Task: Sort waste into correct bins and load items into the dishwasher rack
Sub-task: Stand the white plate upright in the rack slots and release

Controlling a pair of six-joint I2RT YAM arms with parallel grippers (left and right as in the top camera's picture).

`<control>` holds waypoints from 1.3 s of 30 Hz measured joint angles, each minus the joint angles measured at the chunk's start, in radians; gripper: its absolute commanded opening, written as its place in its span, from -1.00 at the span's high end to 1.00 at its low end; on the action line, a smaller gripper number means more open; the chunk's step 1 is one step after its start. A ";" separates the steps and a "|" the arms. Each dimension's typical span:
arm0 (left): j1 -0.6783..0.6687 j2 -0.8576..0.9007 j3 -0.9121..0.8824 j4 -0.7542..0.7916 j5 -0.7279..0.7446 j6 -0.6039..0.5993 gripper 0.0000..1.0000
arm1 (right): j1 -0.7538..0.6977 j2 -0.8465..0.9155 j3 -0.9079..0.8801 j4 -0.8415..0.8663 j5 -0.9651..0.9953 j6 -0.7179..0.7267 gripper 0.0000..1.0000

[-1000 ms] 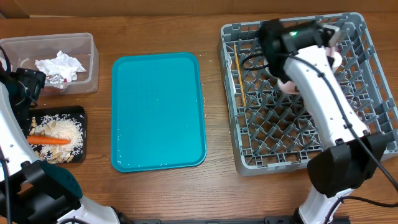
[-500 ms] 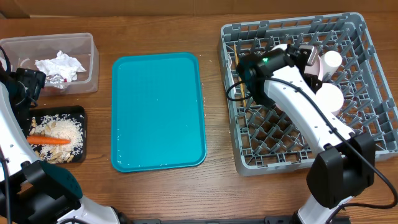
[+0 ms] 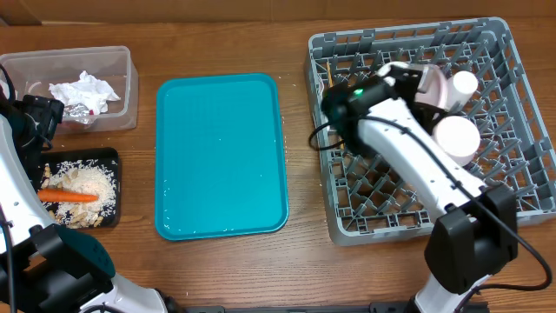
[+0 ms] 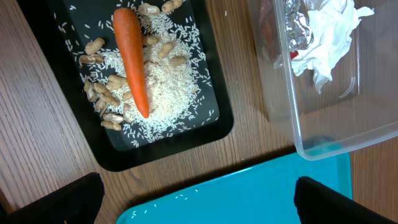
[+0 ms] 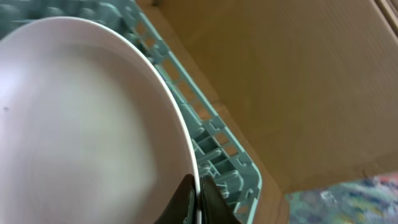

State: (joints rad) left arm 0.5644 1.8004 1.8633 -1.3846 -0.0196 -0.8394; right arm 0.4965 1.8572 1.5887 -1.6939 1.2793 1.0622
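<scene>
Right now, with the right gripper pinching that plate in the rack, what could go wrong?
1. The right gripper holds the plate only by its thin rim; it may pivot or slip. Whether it sits between pegs isn't visible.
2. The plate stands close to the cup and bowl in the dishwasher rack; pulling out could knock them.

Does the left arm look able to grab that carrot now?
Probably yes: the carrot lies bare on the rice in the black tray, and the left gripper hangs open nearby with nothing between.
</scene>
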 measured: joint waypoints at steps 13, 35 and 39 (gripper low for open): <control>0.000 0.000 0.000 0.000 0.000 0.000 -1.00 | 0.053 0.000 -0.005 -0.001 -0.033 -0.020 0.86; 0.000 0.000 0.000 0.000 0.000 0.000 -1.00 | -0.066 -0.143 0.102 0.369 -0.888 -0.522 -0.93; 0.000 0.000 0.000 0.000 0.000 0.000 -0.99 | -0.163 -0.244 0.134 0.343 -1.024 -0.560 -1.00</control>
State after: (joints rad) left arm 0.5644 1.8004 1.8633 -1.3846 -0.0193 -0.8398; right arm 0.3336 1.6131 1.7226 -1.3506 0.2554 0.5026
